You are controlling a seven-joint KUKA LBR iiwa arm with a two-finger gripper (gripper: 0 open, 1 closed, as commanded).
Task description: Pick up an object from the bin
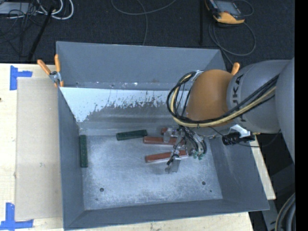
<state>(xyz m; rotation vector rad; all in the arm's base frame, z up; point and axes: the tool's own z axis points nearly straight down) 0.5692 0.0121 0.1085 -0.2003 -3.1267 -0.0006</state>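
My gripper [175, 159] hangs low in the bin's middle right, under the arm's orange cover. It sits right at the right end of a reddish-brown flat bar [158, 157] that lies on the floor pointing left. A second reddish-brown bar [154, 140] lies just behind it, its right end under the gripper's body. Whether either bar is gripped is hidden.
A dark green bar [131, 134] lies left of the brown ones near the back wall. Another dark green bar [83, 151] lies lengthwise along the left wall. The bin's sloped walls rise on all sides, and the arm fills the right side.
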